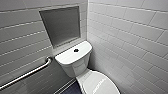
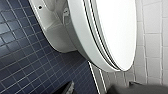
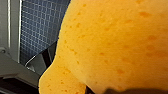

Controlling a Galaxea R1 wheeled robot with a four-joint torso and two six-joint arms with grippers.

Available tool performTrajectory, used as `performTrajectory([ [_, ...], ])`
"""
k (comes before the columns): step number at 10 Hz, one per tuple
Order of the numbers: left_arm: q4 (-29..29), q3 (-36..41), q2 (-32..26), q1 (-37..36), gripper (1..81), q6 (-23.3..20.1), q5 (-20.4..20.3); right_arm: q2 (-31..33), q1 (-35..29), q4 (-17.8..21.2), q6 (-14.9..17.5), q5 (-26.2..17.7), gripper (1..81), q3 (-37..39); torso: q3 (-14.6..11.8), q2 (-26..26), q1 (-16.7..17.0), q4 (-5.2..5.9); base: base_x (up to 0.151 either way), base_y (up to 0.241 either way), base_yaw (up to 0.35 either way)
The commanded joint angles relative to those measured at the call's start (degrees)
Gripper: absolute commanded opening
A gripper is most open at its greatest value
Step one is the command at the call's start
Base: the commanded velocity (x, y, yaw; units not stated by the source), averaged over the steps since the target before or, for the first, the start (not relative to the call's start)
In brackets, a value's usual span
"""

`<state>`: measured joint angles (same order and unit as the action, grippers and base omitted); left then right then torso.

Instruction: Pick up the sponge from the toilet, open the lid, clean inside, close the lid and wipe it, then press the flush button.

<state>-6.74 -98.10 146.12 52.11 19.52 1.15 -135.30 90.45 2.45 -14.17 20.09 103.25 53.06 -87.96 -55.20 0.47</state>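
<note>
The small, bright orange, pitted foam sponge (image 3: pixel 112 45) is off the toilet and hangs right against the right wrist camera with dark blue tiled floor (image 3: pixel 40 27) behind it, so I judge the right claw (image 3: pixel 85 77) to be clamped on the sponge; whether the left claw (image 2: pixel 103 89) is apart or together I cannot tell. The white glossy ceramic toilet (image 1: pixel 75 67) stands in the corner, just beside the white-tiled wall (image 1: pixel 130 37), and its smooth white oval lid (image 2: pixel 117 32) lies down flat on the bowl (image 2: pixel 60 37). The small round dark flush button (image 1: pixel 76 50) sits at the centre of the flat white tank top (image 1: pixel 68 58), away from its edges. The main risk is at the lid: it is glossy and shut close to the rim, so a claw reaching under its front edge may slip off or let it drop back. The wall on that side leaves little room, and an arm could knock it. The sponge is soft and may squeeze out of the grip; it also blocks much of the right wrist's sight. A steel grab bar (image 1: pixel 25 73) crowds the other side.
</note>
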Motion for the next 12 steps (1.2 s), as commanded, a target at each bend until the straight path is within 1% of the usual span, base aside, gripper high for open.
performTrajectory([
  [1,-5.1,-3.7,4.4,-6.4,81.1,0.0,3.3,3.2,-0.7,-1.4,-0.2,-3.3,1.0,-0.4,0.0,0.0,0.0,0.00,0.000,0.000,0.000],
  [3,-7.1,-4.6,7.1,-7.9,81.1,0.0,3.3,4.4,-0.8,-1.5,-0.2,-3.4,1.0,-1.7,0.0,0.0,0.0,0.00,0.000,0.000,0.000],
  [5,-8.4,-5.2,8.6,-9.0,81.1,0.0,3.3,4.0,-1.1,-1.5,-0.2,-3.4,1.0,-2.1,0.0,0.0,0.0,0.00,0.000,0.000,0.000],
  [8,-9.2,-9.3,11.0,-9.0,81.1,0.3,3.1,3.4,-1.3,-1.6,-0.2,-3.4,1.0,-2.6,0.0,0.0,0.0,0.00,0.000,0.000,0.000],
  [9,-9.2,-9.9,11.5,-9.0,81.1,0.3,3.2,3.4,-1.3,-1.7,-0.2,-3.4,1.0,-2.9,2.5,0.0,0.0,0.00,0.000,0.000,0.000],
  [10,-9.1,-9.9,11.7,-9.2,81.1,0.3,3.1,3.3,-1.3,-1.7,-0.2,-3.4,1.0,-3.1,4.3,0.0,0.0,0.00,0.000,0.000,0.000],
  [11,-9.1,-9.9,12.1,-9.4,81.1,0.3,2.9,3.1,-1.3,-1.8,-0.1,-3.4,1.0,-3.0,0.9,0.0,0.0,0.00,0.000,0.000,0.000],
  [12,-9.2,-10.2,12.5,-9.7,81.1,0.3,2.7,2.9,-1.3,-1.8,-0.2,-3.4,1.0,-2.8,2.2,0.0,0.0,0.00,0.000,0.000,0.000],
])
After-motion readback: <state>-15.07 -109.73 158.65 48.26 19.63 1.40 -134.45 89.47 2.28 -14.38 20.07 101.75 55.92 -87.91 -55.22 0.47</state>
